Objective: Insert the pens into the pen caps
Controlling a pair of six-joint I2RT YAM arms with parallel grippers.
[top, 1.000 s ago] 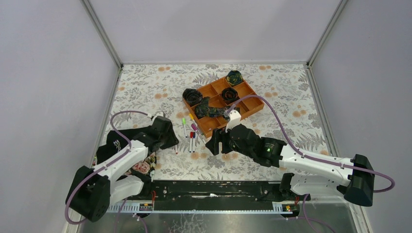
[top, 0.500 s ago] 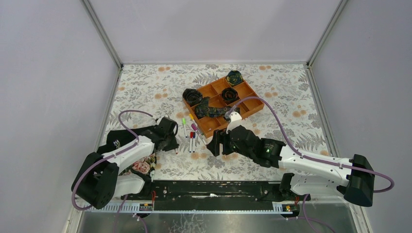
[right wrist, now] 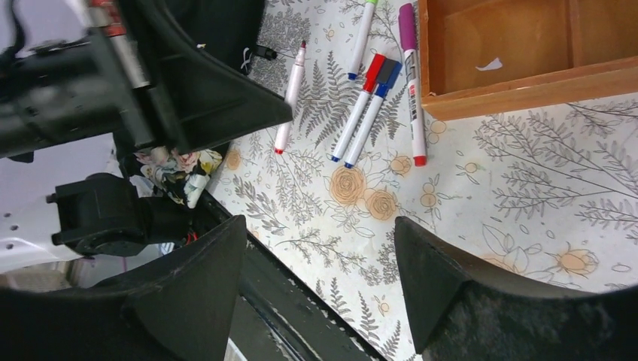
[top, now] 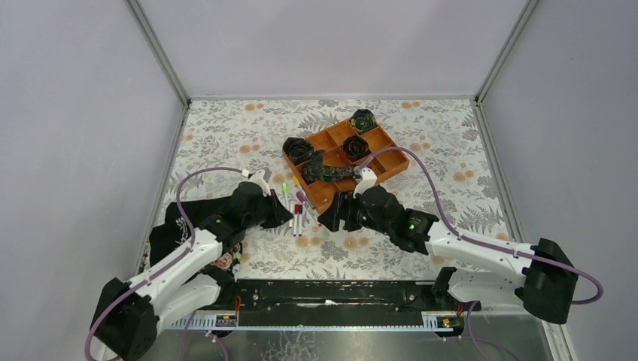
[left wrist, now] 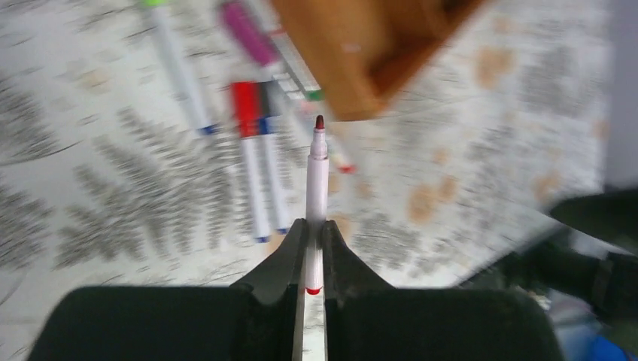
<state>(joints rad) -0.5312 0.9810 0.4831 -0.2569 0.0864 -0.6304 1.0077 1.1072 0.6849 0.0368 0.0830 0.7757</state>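
My left gripper is shut on a white pen with a bare red tip pointing away and a red rear end between the fingers. The right wrist view shows the same pen beside the left gripper. Several other pens lie just ahead on the floral cloth: a red-capped one, a dark-capped one, a magenta-capped one and a green-capped one. My right gripper hangs open and empty above the cloth, right of the pens. No loose pen caps show.
A wooden divided tray stands behind the pens and holds dark rolled fabric pieces. Another roll sits at its left corner. A dark cloth lies at the left. A black rail runs along the near edge.
The left gripper has shut on the red-tipped pen and swung right toward the row of pens. The right arm has edged slightly toward the tray, still open.
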